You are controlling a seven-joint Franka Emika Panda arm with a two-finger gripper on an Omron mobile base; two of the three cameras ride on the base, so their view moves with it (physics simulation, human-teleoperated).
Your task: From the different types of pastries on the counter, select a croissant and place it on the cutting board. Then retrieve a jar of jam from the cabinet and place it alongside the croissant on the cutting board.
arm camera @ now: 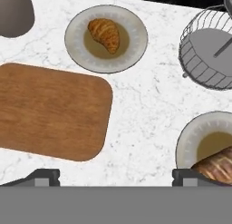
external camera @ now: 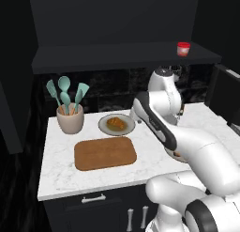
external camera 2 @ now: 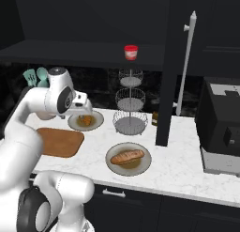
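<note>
- You see the croissant [arm camera: 105,34] lying on a grey-rimmed plate [arm camera: 136,51], just beside the bare cutting board [arm camera: 50,112].
- The jar of jam [external camera 2: 131,52] stands on the dark cabinet [external camera: 117,55] ledge.
- The gripper [arm camera: 115,177] is spread wide, holding nothing, above the white marbled counter [arm camera: 145,109].

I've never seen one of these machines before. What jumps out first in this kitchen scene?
The big white robot arm bends over the white marbled counter, in front of everything. Under it lies a bare brown cutting board, and just behind the board a golden croissant sits on a round plate. Up on the dark cabinet ledge a small red-lidded jar of jam glows against the black.
</note>
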